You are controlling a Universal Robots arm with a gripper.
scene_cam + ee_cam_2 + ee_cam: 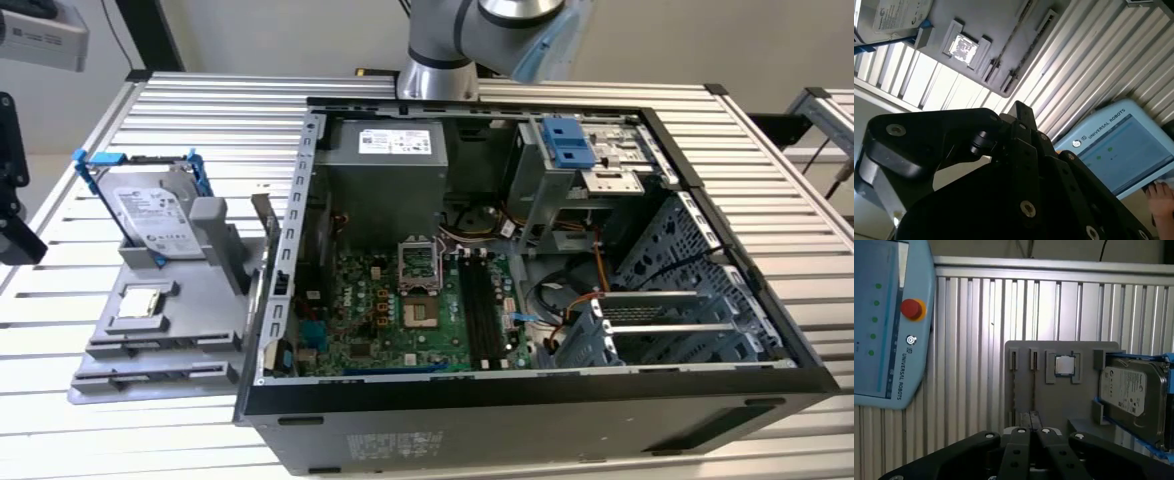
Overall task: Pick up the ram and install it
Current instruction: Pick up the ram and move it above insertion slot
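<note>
Hovering apart from a gray holder [1056, 402], gripper [1030, 421] jaws pressed together on nothing, facing the ram [1034, 387], seemingly standing on edge in a groove there, likely for easy pinching, near a hard drive [1129, 395].

Everything sits on a table [747, 180] built from ribbed aluminium slats, silver-grey, with the grooves running across it in the exterior view. Behind it there's a plain pale beige wall [267, 35], and a dark upright post [158, 35] stands in front of that wall toward the exterior view's left. Past the table's edge on the exterior view's right there's a second aluminium frame [825, 105], standing apart from it. Lighting is bright and pretty even. In the second wrist view the table's slats throw back strong white glare.
</note>
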